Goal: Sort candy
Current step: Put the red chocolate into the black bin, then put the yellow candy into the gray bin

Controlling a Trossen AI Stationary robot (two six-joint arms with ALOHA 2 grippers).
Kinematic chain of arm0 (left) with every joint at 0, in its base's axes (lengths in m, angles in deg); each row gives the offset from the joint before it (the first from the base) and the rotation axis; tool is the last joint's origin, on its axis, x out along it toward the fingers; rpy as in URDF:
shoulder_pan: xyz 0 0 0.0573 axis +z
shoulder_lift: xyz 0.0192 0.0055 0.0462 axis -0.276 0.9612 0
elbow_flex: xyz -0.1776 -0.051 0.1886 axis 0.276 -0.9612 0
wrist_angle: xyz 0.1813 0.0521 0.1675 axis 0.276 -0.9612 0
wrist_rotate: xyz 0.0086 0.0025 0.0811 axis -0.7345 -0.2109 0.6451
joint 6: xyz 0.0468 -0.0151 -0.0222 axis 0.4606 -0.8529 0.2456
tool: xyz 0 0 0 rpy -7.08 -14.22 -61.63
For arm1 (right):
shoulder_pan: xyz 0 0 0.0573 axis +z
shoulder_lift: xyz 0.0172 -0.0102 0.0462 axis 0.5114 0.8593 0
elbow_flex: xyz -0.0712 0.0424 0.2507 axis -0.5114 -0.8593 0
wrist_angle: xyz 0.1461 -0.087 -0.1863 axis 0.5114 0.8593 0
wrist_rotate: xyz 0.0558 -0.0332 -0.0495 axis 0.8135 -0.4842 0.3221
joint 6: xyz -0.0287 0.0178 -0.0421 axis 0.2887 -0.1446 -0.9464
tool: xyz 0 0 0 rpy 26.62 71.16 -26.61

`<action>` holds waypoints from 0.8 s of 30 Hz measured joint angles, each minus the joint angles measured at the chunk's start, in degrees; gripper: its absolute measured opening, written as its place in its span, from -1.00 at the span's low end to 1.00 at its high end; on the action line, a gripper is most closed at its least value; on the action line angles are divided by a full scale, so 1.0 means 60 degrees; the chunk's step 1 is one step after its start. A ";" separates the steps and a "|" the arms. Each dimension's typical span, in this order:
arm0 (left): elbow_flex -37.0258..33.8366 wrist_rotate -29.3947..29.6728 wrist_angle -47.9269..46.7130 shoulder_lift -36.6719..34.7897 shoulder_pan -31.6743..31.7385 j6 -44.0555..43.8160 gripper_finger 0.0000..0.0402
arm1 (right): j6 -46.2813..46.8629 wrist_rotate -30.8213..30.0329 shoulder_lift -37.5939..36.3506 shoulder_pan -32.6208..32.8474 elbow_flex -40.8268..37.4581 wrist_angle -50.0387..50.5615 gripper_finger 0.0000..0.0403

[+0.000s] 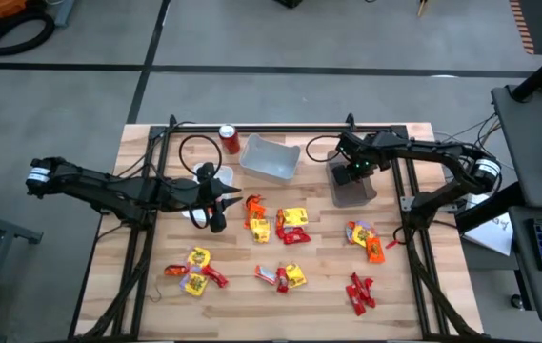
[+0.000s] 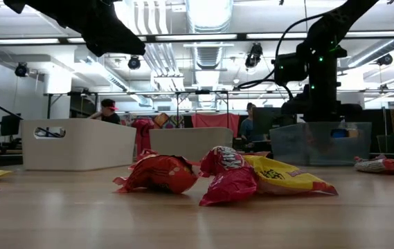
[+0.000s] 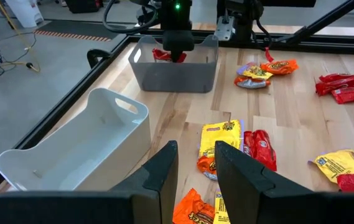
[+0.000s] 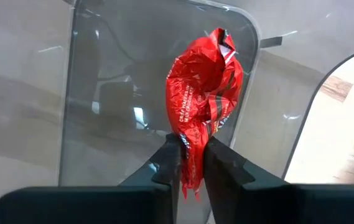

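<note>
Right pincer (image 4: 189,163) grips a red candy (image 4: 203,93) over the grey bin (image 1: 351,183) at the bench's (image 1: 442,286) 1 o'clock. Left pincer (image 3: 195,168), narrowly open, hovers near center. Most candy remains unsorted; the white bin (image 3: 71,149) looks empty.

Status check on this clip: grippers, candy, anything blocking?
Right gripper shut on red candy over grey bin. Left gripper open, empty, beside white bin. Nothing blocking.
</note>
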 joint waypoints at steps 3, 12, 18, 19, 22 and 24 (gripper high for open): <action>0.0000 0.0000 0.0002 0.0000 -0.0004 -0.0004 -0.55 | -0.0004 -0.0001 0.0000 0.0000 0.0000 0.0000 -0.62; 0.0000 0.0000 0.0002 0.0000 -0.0002 -0.0122 -0.55 | -0.0256 0.0036 -0.0102 0.0000 0.0000 0.0011 -0.46; 0.0000 -0.0026 0.0002 0.0000 -0.0002 -0.0446 -0.55 | -0.0338 0.0701 -0.0819 0.0000 0.0000 0.0066 -0.48; 0.0000 -0.0029 0.0002 0.0000 0.0000 -0.0522 -0.55 | -0.0335 0.0783 -0.0996 0.0000 0.0000 0.0066 -0.48; 0.0000 -0.0031 0.0002 0.0000 -0.0002 -0.0658 -0.55 | -0.0331 0.0802 -0.1517 0.0004 0.0000 0.0066 -0.47; 0.0000 -0.0033 0.0002 0.0000 -0.0002 -0.0807 -0.55 | -0.0329 0.0809 -0.1886 0.0004 0.0000 0.0063 -0.47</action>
